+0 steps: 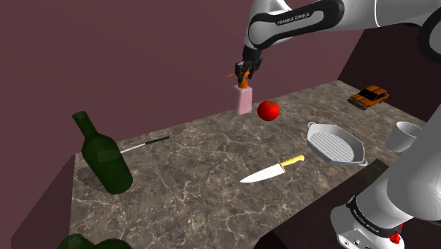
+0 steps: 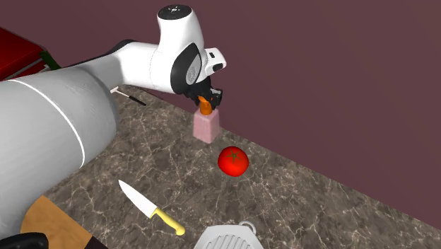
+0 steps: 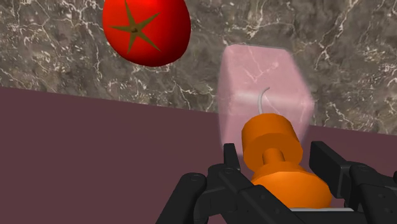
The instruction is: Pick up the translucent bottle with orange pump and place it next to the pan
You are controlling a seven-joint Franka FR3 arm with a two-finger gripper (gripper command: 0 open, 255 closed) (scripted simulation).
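A: Step in hand?

B: The grasp, it is judged. The gripper (image 3: 280,153) is seen narrowed onto the orange pump (image 3: 273,137) of the translucent bottle (image 1: 244,100), with a finger against each side of the collar and nothing else held. The bottle is read as standing on the counter (image 1: 198,177), at its far edge by the wall. No lift is noted yet.

A: Next move?

B: A straight lift is called for, then a carry toward about 4 o'clock in the shoulder view, where the pan (image 1: 333,143) lies well apart. The tomato (image 1: 268,110) sits just beside the bottle on that same line, so clearance over it is advised.

A: Counts?

B: Logged as follows:
- one pump bottle
- one pan
- one tomato
- one yellow-handled knife (image 1: 272,170)
- one thin dark-handled utensil (image 1: 145,146)
- two green bottles (image 1: 104,155), the second cut off at the bottom left
- one toy car (image 1: 369,95)
- one white cup (image 1: 408,136)
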